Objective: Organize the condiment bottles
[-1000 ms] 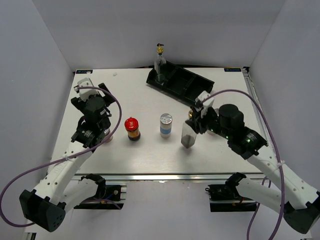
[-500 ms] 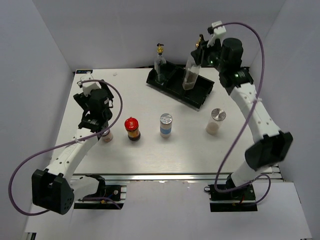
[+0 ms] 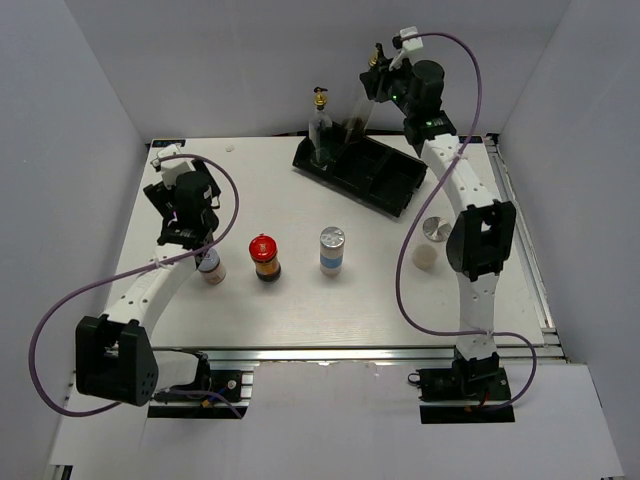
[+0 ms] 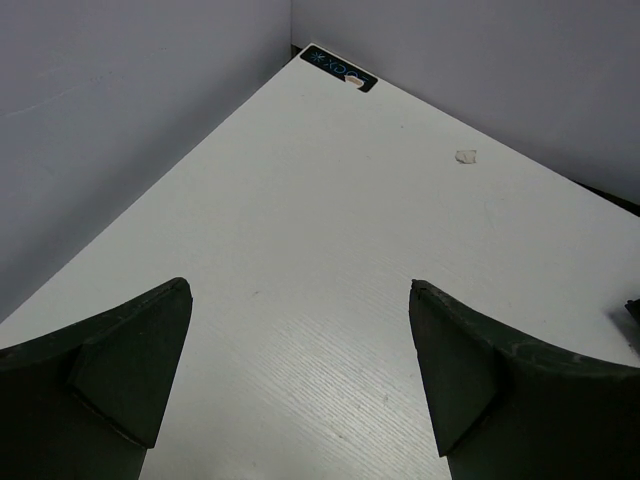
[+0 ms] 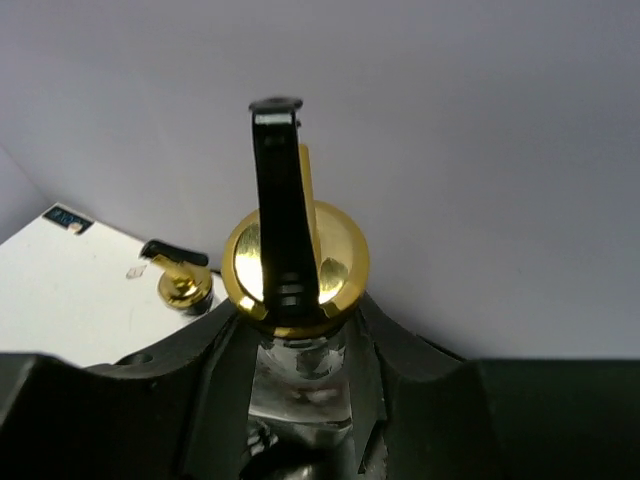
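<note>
My right gripper (image 3: 383, 88) is shut on the neck of a tall clear glass bottle (image 3: 360, 112) with a gold pourer top (image 5: 297, 265), tilted over the far end of the black tray (image 3: 392, 185). I cannot tell whether its base rests in the tray. The second tall bottle (image 3: 320, 128) stands in the tray's left end; its gold top (image 5: 184, 285) shows in the right wrist view. On the table stand the red-capped jar (image 3: 264, 257), the blue-labelled jar (image 3: 331, 250), the pale jar (image 3: 430, 240) and the pinkish jar (image 3: 210, 268), half hidden by my left arm. My left gripper (image 3: 182, 198) is open and empty above bare table (image 4: 330, 250).
Grey walls enclose the table on three sides. The tray lies slanted at the back middle. My right arm stretches from the near right edge up to the back wall. A small white speck (image 4: 465, 156) lies near the far left corner.
My right arm has lifted the tall bottle from the table's right middle to the tray and shifted it left, uncovering the pale jar. My left gripper has drawn slightly toward the far left.
</note>
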`<state>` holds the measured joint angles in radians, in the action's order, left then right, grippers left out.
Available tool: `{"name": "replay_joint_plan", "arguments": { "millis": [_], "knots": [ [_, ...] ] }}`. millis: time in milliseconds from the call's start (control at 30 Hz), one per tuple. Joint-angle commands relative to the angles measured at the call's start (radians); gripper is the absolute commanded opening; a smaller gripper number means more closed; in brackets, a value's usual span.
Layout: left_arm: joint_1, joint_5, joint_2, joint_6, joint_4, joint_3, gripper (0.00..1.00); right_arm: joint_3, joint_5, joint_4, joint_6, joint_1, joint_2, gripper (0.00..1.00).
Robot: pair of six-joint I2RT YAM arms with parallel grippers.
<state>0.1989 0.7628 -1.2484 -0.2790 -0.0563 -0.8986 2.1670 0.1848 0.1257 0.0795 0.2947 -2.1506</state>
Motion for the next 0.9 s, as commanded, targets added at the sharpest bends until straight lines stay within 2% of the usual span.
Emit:
{"name": "replay_joint_plan", "arguments": {
  "millis": [0,400,667,867],
  "knots": [
    [-0.004,-0.03,0.004,0.023,-0.039,-0.031,0.98,0.105,-0.025,0.33,0.029,-0.005,0.002,0.0],
    [-0.018,-0.069,-0.08,0.031,-0.053,-0.046,0.98,0.212,-0.034,0.59,0.029,0.004,-0.225,0.0],
    [-0.024,-0.095,-0.125,0.029,-0.054,-0.059,0.98,0.254,-0.061,0.759,-0.038,0.049,-0.324,0.0],
    [-0.033,-0.129,-0.178,0.041,-0.039,-0.074,0.98,0.271,-0.093,0.842,-0.024,0.066,-0.387,0.0]
  ]
}}
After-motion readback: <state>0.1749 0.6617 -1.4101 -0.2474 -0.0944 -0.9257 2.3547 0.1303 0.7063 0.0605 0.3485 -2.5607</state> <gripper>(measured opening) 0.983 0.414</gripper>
